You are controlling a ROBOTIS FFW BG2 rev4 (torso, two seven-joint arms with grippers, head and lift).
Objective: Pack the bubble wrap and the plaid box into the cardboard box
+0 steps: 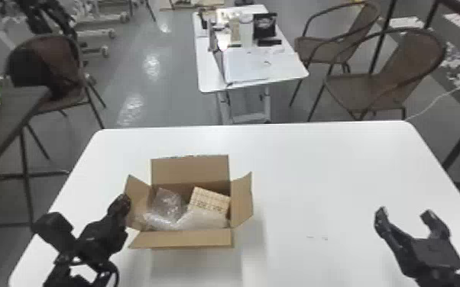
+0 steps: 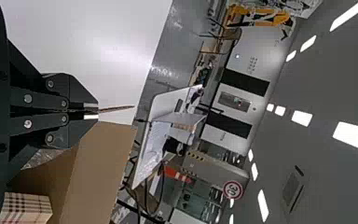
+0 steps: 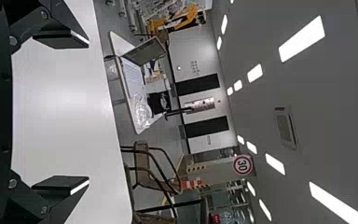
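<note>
My left gripper (image 1: 124,202) is at the left flap of the open cardboard box (image 1: 181,238). In the left wrist view, the left gripper (image 2: 98,111) is shut on that flap (image 2: 116,109), which juts out past the fingertips. Inside the box, crumpled bubble wrap (image 1: 168,202) lies on the left and along the front, and the plaid box (image 1: 210,200) rests tilted at the right. The left wrist view also has the plaid box (image 2: 25,207). Over the table's right side, my right gripper (image 1: 405,213) is open; in its wrist view the right gripper (image 3: 87,112) holds nothing.
The cardboard box stands left of centre on the white table (image 1: 324,164), its flaps spread outward. Beyond the far edge are a smaller white table (image 1: 256,82) with a laptop and other items, and brown chairs (image 1: 370,91). A dark table (image 1: 7,114) stands at the left.
</note>
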